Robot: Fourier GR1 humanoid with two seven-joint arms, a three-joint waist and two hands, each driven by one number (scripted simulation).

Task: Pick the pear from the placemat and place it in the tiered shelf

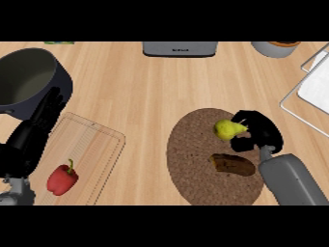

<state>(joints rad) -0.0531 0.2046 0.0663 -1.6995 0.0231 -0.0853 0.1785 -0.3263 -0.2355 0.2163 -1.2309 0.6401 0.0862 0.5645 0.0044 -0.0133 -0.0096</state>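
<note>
Bare counter (pixel 135 91) lies open between placemat (pixel 213 159) and shelf (pixel 322 91), nothing standing in that gap. Brown lump (pixel 232 164) sits on the placemat just below the pear (pixel 228 129). Pot (pixel 24 79) and cutting board (pixel 81 159) with red pepper (pixel 62 179) crowd the left side. Toaster (pixel 180 48) and jar (pixel 275 48) line the far edge.

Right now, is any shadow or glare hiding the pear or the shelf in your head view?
Head view: no glare; the pear is evenly lit on the brown placemat, partly covered by the right hand, not by shadow. The tiered shelf is bright white, cut off by the right edge.
</note>
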